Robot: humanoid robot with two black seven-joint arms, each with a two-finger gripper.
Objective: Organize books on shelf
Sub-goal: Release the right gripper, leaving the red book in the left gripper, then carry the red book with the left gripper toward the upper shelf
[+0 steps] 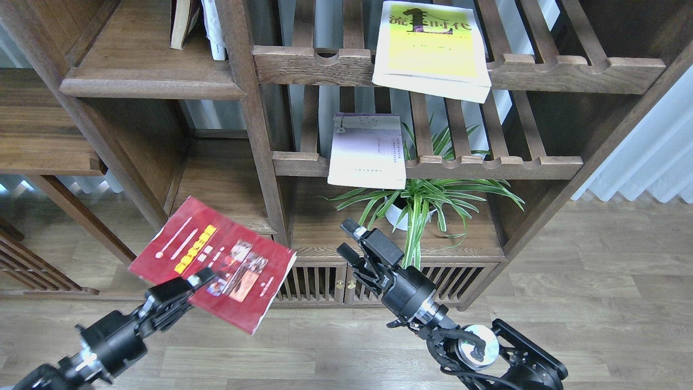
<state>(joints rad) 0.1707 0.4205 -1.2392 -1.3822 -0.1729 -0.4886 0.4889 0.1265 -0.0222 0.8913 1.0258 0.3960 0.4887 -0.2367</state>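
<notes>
Lower left: left gripper (pixel 187 290) clamped the dark red book (pixel 216 260) by one edge; it could droop and slip. Right gripper (pixel 351 241) stood open, empty.

left arm: enters lower left, reaches up-right | left gripper (pixel 197 280): fingers clamped on a held item's near edge | right arm: enters lower right, reaches up-left | right gripper (pixel 348 240): fingers parted, holding nothing

yellow-green book (pixel 430 54): black figure, title unreadable | red book (pixel 216 260): yellow text unreadable | lilac book (pixel 368 151): print unreadable
</notes>
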